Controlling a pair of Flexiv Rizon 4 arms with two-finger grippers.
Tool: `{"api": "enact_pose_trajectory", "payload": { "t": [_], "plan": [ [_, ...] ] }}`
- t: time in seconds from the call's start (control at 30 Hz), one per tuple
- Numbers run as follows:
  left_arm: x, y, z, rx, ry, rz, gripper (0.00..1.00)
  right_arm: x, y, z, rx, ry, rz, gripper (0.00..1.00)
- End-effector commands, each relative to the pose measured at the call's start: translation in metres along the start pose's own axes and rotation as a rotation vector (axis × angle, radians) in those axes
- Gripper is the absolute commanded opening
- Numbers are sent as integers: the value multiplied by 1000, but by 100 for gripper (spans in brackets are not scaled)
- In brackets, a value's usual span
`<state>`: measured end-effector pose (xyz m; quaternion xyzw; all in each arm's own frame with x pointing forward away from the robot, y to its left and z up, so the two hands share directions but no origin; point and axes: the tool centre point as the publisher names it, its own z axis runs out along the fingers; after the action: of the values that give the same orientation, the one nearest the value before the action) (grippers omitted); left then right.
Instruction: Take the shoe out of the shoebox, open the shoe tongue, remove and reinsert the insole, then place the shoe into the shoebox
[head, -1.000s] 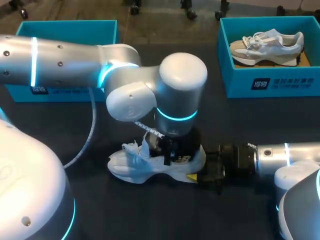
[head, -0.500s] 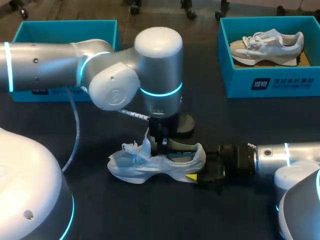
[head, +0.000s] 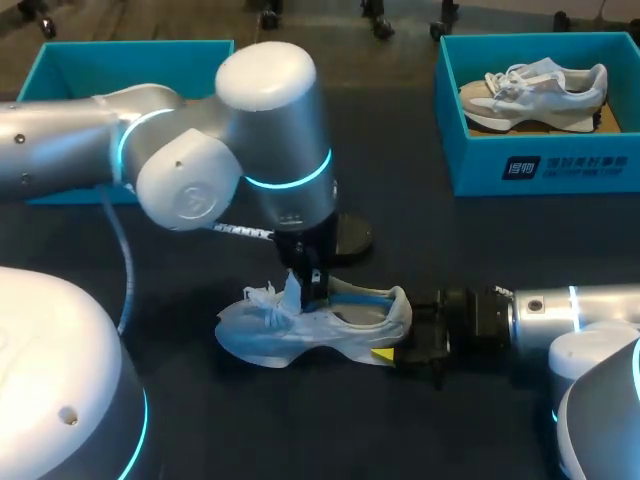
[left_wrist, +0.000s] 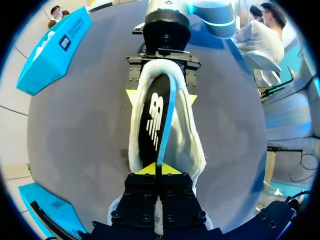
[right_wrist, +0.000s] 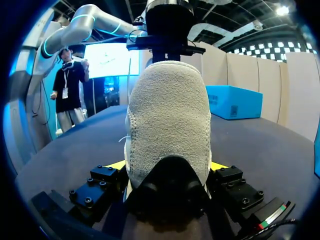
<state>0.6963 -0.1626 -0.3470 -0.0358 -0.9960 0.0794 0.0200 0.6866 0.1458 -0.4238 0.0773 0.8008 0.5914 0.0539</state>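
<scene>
Currently my left end effector (left_wrist: 156, 170) is pinched tight on the insole (left_wrist: 152, 120), which stands tilted on edge inside the shoe (head: 300, 330) on the table (head: 480, 240). Lift slowly, clear of the collar. Beyond, my right end effector (right_wrist: 167, 165) clamps the shoe's heel.

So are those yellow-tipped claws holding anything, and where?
Yes. The right gripper clamps the white sneaker by its heel; the left gripper pinches the black insole by its blue edge.
</scene>
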Motion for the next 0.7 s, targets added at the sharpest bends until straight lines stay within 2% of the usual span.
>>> {"api": "enact_pose_trajectory", "payload": {
  "t": [0.03, 0.3, 0.7],
  "plan": [
    [1, 6, -9, 39, -13, -4, 0, 1, -2, 4, 4, -1, -1, 0],
    [1, 0, -22, 103, -66, -38, 0, 1, -2, 4, 4, -1, -1, 0],
    [-1, -8, -32, 129, -118, -53, 0, 1, -2, 4, 4, -1, -1, 0]
  ]
}}
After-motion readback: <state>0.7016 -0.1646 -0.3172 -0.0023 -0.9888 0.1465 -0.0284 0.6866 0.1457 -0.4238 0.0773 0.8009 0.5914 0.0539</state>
